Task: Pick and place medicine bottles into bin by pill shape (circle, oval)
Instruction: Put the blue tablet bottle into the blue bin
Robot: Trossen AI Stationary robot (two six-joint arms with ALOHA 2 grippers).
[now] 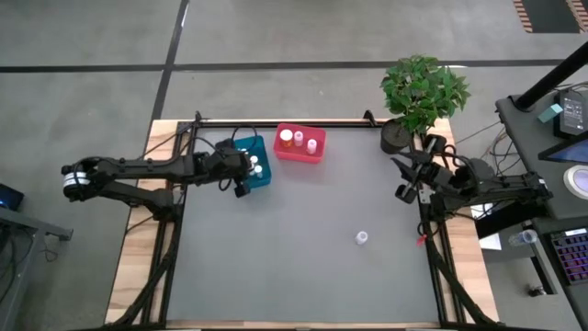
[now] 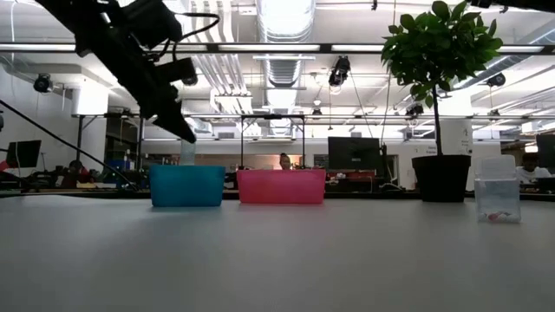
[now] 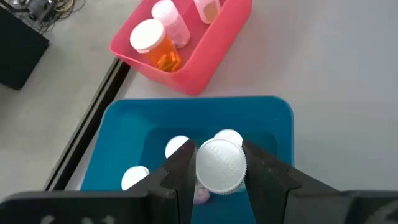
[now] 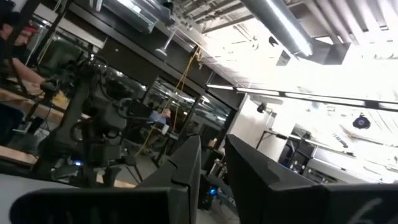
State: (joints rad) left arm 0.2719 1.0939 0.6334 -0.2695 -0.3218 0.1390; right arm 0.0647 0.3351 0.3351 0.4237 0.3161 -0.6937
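**A:** So where is it in the sort? Looks like the drop step to me. The left claw [image 3: 219,177] is clenched on a bottle [image 3: 220,165], white cap showing between the fingers, and it hangs right over the blue bin [image 1: 254,166].

**B:** Yep. In the left wrist view there are already a few white caps down in that bin, plus an orange bottle [image 3: 154,45] and two more in the pink bin [image 1: 300,144] just beside it. One last bottle [image 1: 362,238] sits alone on the counter [image 1: 303,267], well apart from both bins, nearer the right arm.

**A:** Next move, I'd guess, is just letting go, maybe after dipping a bit lower so it doesn't bounce off the ones below.

**B:** Pose-wise the left arm is stretched across from its side, wrist angled down; in the low view the claw tip sits a little above the bin rim.

**A:** And the right claw [image 1: 411,175]?

**B:** Parked near the plant [image 1: 423,90] at the counter's edge, pointing up into the room. Fingers nearly together, only a narrow gap, nothing in them.
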